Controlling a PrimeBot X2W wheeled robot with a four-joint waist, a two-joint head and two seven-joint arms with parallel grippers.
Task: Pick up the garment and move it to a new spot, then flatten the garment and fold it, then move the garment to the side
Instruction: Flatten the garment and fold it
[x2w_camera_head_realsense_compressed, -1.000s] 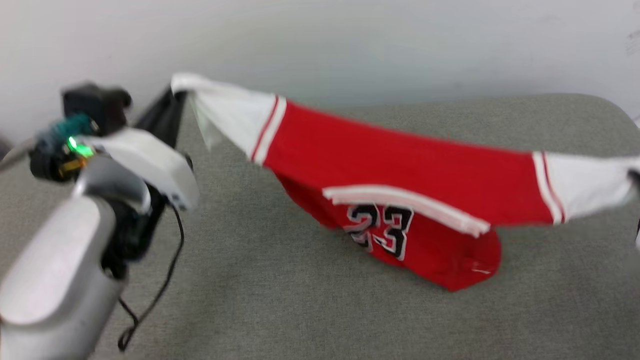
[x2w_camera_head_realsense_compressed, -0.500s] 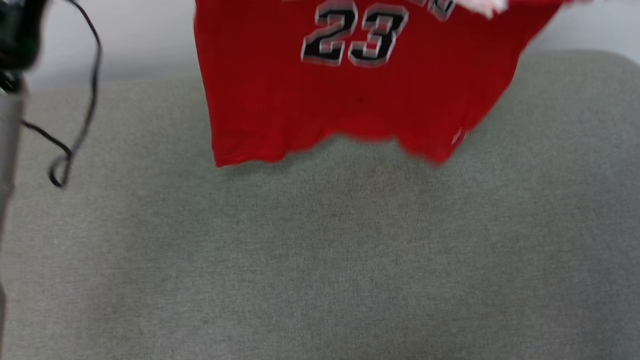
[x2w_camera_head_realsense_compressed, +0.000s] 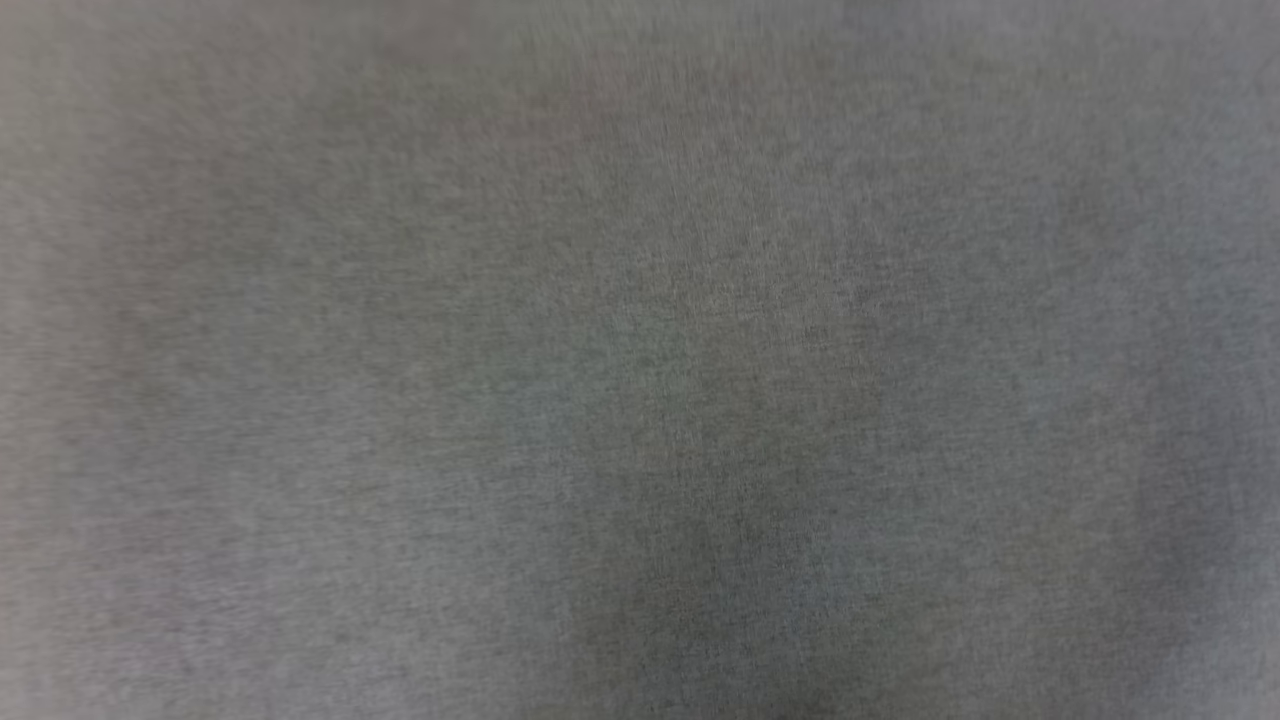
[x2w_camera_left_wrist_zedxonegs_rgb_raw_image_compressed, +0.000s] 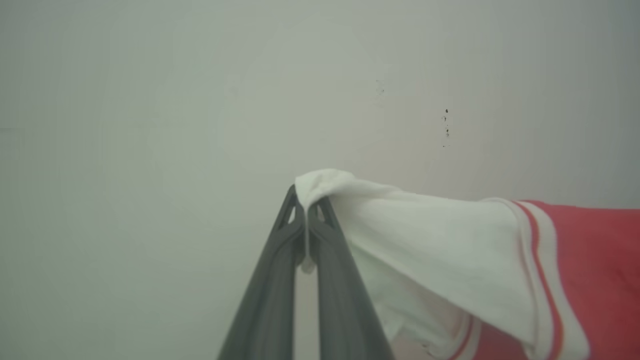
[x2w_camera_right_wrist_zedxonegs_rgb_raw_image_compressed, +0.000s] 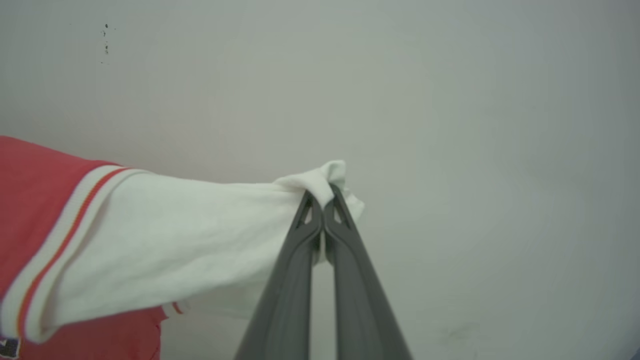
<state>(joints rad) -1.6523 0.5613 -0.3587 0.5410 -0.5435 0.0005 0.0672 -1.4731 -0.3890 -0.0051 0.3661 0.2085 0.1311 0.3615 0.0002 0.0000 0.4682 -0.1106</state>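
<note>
1. Head view: a grey woven surface (x2w_camera_head_realsense_compressed: 640, 400), blurred, lies under the camera. Going by the task, this is probably where the cloth is to be spread. That would explain why the head looks down at the landing place rather than at the arms.

2. Left wrist view: the left gripper (x2w_camera_left_wrist_zedxonegs_rgb_raw_image_compressed: 306, 206) is clenched on the tip of a white sleeve (x2w_camera_left_wrist_zedxonegs_rgb_raw_image_compressed: 430, 245) of the shirt (x2w_camera_left_wrist_zedxonegs_rgb_raw_image_compressed: 600, 270). A tuft of cloth pokes out above the pinched fingers. The sleeve runs off to the right of this view, past the striped trim (x2w_camera_left_wrist_zedxonegs_rgb_raw_image_compressed: 537, 260), into the red body. The shirt hangs in the air before a pale wall (x2w_camera_left_wrist_zedxonegs_rgb_raw_image_compressed: 150, 125) and touches nothing else that shows. Gripping at the very end of the sleeve seems chosen to give the widest span.

3. Right wrist view: the right gripper (x2w_camera_right_wrist_zedxonegs_rgb_raw_image_compressed: 324, 197) is likewise clamped on the end of the other white sleeve (x2w_camera_right_wrist_zedxonegs_rgb_raw_image_compressed: 190, 235), with cloth bunched round its tips. This sleeve stretches leftward to the red body with little sag along its top edge, which suggests the arms are pulling apart to draw the shirt taut. Hung by both sleeves, the body can drop free of creases, ready to be lowered hem first. A slip at either pinch would likely let that side collapse.
</note>
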